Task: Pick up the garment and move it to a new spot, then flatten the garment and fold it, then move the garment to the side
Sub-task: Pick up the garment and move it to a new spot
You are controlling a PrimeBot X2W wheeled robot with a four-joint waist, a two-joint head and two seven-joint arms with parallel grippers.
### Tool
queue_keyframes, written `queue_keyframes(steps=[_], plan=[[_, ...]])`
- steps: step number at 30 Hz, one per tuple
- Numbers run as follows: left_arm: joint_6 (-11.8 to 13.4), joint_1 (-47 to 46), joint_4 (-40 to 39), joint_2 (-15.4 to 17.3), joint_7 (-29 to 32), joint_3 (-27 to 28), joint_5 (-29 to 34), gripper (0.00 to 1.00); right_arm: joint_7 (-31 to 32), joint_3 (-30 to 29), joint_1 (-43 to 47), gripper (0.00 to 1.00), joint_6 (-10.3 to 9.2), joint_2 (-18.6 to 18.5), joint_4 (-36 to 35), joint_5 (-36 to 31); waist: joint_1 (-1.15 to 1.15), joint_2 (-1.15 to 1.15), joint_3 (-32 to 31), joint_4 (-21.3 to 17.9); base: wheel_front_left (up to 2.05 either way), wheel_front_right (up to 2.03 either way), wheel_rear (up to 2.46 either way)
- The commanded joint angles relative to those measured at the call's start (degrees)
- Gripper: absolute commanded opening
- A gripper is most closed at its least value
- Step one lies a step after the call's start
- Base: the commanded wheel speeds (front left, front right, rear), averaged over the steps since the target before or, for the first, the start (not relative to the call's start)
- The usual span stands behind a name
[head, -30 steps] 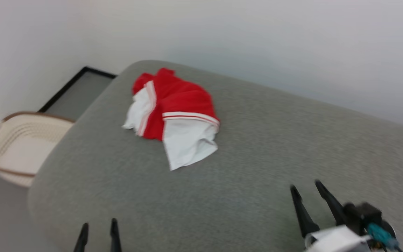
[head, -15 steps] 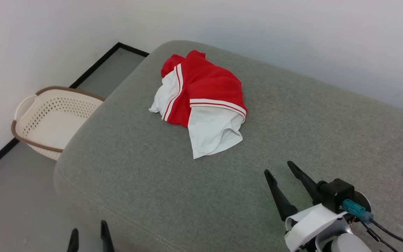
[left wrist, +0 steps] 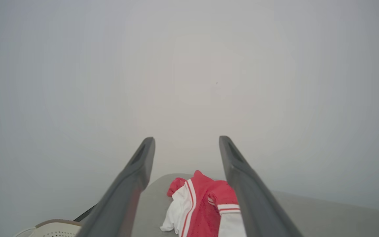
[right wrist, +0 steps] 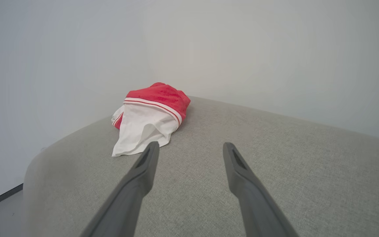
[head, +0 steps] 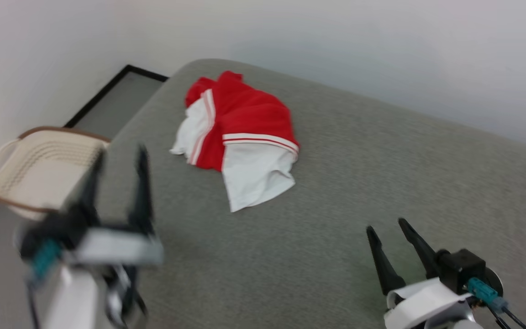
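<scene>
- Finding shirt [head: 244, 123] on couch [head: 336, 183], toward its far left end, just before wall [head: 336, 45].
- Finding basket [head: 39, 164] on floor [head: 117, 96], left of couch, beside wall, apart from shirt.
- Seeing left gripper [head: 121, 153] at head view's left, in front of couch's left edge, between basket and shirt, well short of shirt.
- Seeing right gripper [head: 386, 225] over couch's near right part, nearer than shirt and to its right, well apart from it.
- Looking along left gripper: catching shirt ahead on couch, basket at lower left, wall behind both.
- Looking along right gripper: catching shirt ahead and to the left, couch underneath, wall behind.
</scene>
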Motion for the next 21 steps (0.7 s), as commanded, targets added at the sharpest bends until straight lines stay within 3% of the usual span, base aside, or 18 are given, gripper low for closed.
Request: queue_keyframes(steps=[1,8,11,17,21], plan=[[-1.15,-6.97,2.82,2.23,-0.03,1.09,-0.51,1.00,0.30,-0.12,-1.34,1.00,-0.04,0.34,-1.26,-0.89,0.00,0.00,5.34,-8.86,0.00,0.00,0.00],[-3.34,-28.57,21.26,11.01,2.50,0.95,-5.03,1.00,-0.04,-0.97,-2.89,1.00,-0.04,1.45,-2.78,-2.54,0.00,0.00,11.51,-18.66,0.00,0.00,0.00],[-3.58,-32.89,27.88,13.50,5.43,-0.15,-6.93,1.00,-0.31,-0.74,-3.28,1.00,-0.04,1.72,-2.62,-2.61,0.00,0.00,12.88,-20.94,0.00,0.00,0.00],[-3.54,-41.43,42.40,21.35,18.79,-11.97,-13.36,1.00,-1.13,0.18,-5.08,1.00,-0.05,2.38,-2.28,-2.49,0.00,0.00,15.65,-25.89,0.00,0.00,0.00],[-3.56,-43.33,47.34,24.05,28.17,-18.60,-19.28,1.00,-1.52,0.94,-6.20,1.00,-0.05,2.65,-1.91,-2.22,0.00,0.00,16.46,-27.60,0.00,0.00,0.00]])
